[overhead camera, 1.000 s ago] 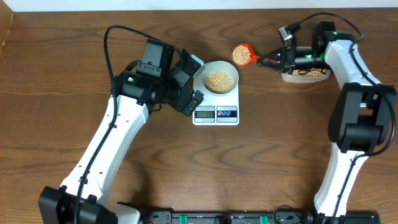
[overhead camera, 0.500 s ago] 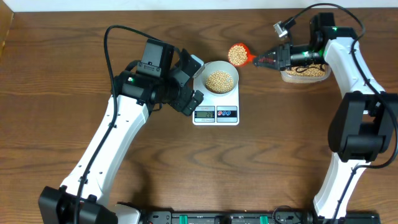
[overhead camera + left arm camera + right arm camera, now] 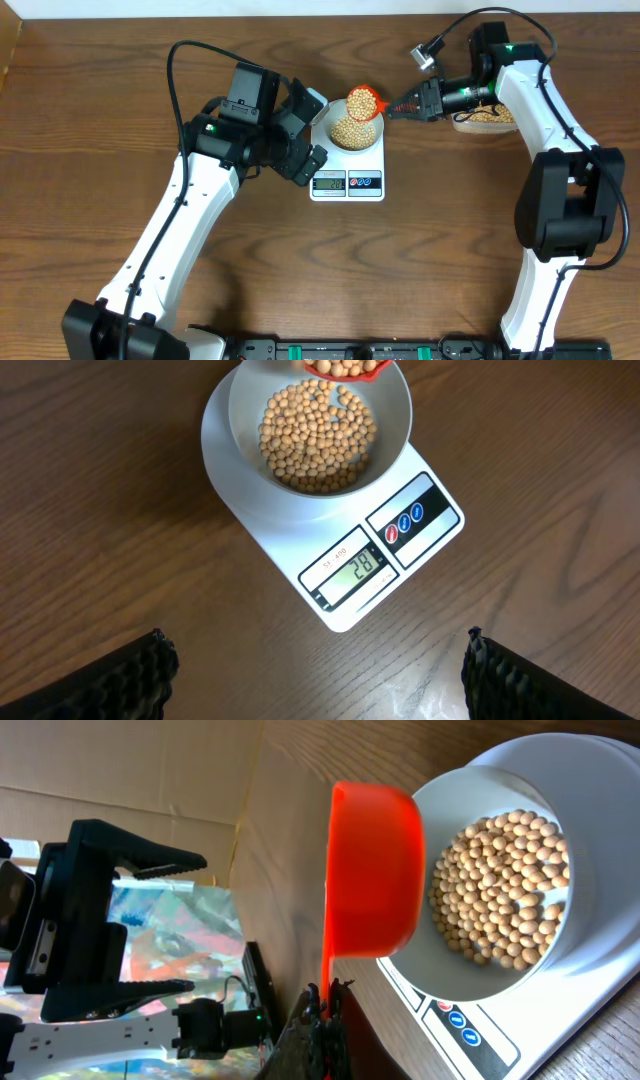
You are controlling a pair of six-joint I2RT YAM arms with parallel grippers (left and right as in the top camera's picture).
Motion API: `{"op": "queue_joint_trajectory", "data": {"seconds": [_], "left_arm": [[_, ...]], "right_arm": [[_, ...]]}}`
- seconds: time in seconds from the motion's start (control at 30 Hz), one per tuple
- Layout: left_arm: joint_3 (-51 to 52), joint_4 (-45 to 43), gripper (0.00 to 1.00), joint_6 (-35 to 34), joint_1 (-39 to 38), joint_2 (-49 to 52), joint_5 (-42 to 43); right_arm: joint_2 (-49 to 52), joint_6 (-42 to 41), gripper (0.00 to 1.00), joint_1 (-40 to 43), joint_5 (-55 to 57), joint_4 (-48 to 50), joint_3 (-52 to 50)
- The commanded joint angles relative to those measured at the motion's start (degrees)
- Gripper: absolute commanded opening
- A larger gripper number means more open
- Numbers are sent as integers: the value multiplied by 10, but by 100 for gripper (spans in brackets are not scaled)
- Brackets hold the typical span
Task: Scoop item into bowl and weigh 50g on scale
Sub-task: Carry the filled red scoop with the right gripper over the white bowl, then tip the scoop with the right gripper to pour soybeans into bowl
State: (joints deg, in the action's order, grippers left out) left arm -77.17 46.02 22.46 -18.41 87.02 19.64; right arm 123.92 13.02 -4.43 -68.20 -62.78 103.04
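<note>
Mid-fill, as I see it from the remote desk. My right hand [image 3: 404, 104] is clenched on the handle of the orange scoop [image 3: 363, 102], which is heaped and poised over the far rim of the bowl [image 3: 392, 430]. Bowl sits on the scale [image 3: 300, 530], with beans [image 3: 315, 440] covering its floor. I read 28 on the display [image 3: 355, 570], so roughly half of target is done by my judgement. Left: tip this load, then trim to 50. My left hand [image 3: 306, 130] is released, jaws wide, hovering over the tabletop [image 3: 430, 250] just beside the scale. Supply tub [image 3: 482, 119] is under the right arm.
</note>
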Motion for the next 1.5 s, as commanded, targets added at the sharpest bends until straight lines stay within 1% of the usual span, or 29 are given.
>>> {"op": "queue_joint_trajectory", "data": {"seconds": [0.0,0.6,1.47], "left_arm": [[5,-1,93,-3,1,7,9],[5,-1,93,-3,1,7,9],[5,-1,93,-3,1,7,9]], "right_arm": [[-15,-9,1,-4,0,0,1],[-15,-30,1,-13,64,2,2],[-15,-53,1,-45,113,9,18]]}}
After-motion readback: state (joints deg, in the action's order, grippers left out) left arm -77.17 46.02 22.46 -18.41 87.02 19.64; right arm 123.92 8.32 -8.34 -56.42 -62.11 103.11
